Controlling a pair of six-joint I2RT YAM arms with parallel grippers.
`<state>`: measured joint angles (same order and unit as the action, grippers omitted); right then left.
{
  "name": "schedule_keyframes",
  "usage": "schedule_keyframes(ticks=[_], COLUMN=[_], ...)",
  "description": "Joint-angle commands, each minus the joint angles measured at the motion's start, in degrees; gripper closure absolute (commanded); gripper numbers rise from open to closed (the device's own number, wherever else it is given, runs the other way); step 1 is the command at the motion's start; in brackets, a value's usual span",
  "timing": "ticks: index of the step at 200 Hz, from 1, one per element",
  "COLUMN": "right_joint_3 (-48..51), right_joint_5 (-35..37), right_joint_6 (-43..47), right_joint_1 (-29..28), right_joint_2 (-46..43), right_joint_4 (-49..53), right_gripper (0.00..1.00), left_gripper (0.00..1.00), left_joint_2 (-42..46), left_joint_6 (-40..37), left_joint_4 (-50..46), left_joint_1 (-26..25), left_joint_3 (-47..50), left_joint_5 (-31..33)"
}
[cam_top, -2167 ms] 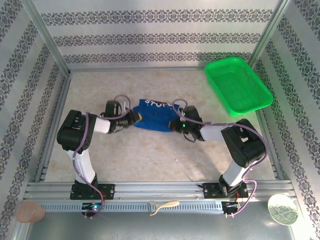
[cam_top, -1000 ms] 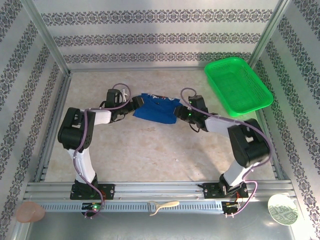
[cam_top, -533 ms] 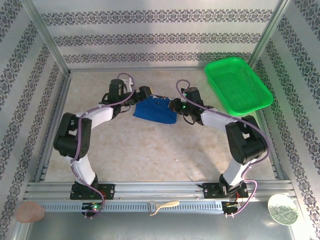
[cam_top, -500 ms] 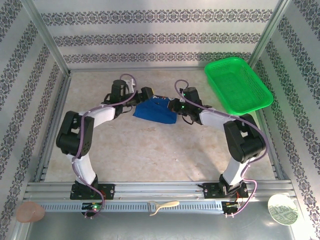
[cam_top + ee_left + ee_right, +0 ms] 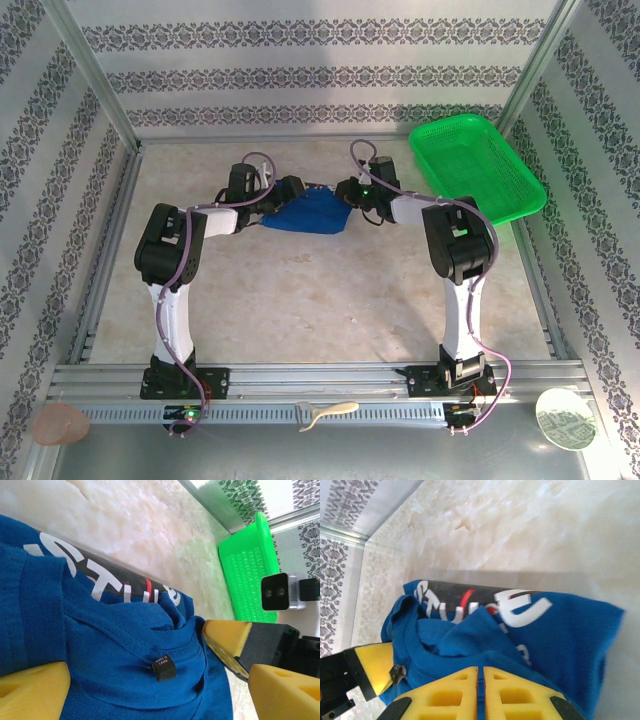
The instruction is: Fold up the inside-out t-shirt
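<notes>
Top external: green basket (image 5: 478, 170) sits right of t-shirt (image 5: 305, 213).

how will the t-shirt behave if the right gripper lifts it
Probably floppy: the t-shirt lies in soft bunched folds, so it should sag from the right gripper. Pushed, the creased cloth would likely crumple, not slide whole.

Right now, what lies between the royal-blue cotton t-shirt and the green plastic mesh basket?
The right gripper, shut on the t-shirt, and its wrist, then bare table before the basket: top view.
</notes>
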<state>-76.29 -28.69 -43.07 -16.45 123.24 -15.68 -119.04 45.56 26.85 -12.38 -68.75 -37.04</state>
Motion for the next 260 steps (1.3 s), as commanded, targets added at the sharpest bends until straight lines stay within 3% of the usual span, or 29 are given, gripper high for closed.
schedule_keyframes(ticks=[1,36,62,81,105,127,143,185,228,245,260], right_joint_3=[-1.0,-0.9,1.3,4.7,10.9,17.6,21.8,29.8,37.3,40.4,42.5], right_joint_5=[-2.0,-3.6,-4.5,-4.1,-2.0,0.8,2.4,7.4,9.7,10.7,11.4], right_joint_6=[-4.8,-5.7,-4.9,-4.2,-2.5,-1.9,-1.8,0.7,-0.6,-1.9,-2.7], right_joint_1=[0.2,0.4,1.3,1.7,1.6,1.5,1.3,0.9,0.6,0.5,0.3], right_joint_2=[3.0,1.7,-5.1,-11.8,-21.4,-30.4,-36.9,-54.4,-66.1,-69.3,-71.5], right_joint_4=[-2.2,-2.5,-2.4,-1.9,-0.4,0.7,2.1,11.0,16.0,16.6,17.5], right_gripper=[0.86,0.83,0.80,0.72,0.55,0.45,0.42,0.34,0.34,0.34,0.34], left_gripper=[0.08,0.07,0.06,0.06,0.02,0.01,0.01,0.01,0.02,0.07,0.19], left_joint_2=[-1.9,0.3,4.5,7.6,10.0,7.5,5.0,-0.3,-1.9,-2.0,-2.0], left_joint_6=[1.5,2.3,2.4,-1.3,-10.9,-18.8,-22.2,-26.6,-26.3,-25.1,-24.2], left_joint_4=[3.5,2.4,-1.5,-11.2,-26.9,-41.4,-46.2,-51.3,-50.1,-48.4,-47.0], left_joint_1=[0.5,1.0,3.1,5.4,7.0,7.2,7.3,6.4,3.2,2.3,1.8], left_joint_3=[0.1,-2.7,-4.2,-5.7,-8.1,-13.2,-15.0,-17.1,-15.8,-14.8,-14.0], left_joint_5=[1.2,-1.2,-1.6,-1.1,2.4,5.2,6.4,5.1,3.8,2.9,2.3])
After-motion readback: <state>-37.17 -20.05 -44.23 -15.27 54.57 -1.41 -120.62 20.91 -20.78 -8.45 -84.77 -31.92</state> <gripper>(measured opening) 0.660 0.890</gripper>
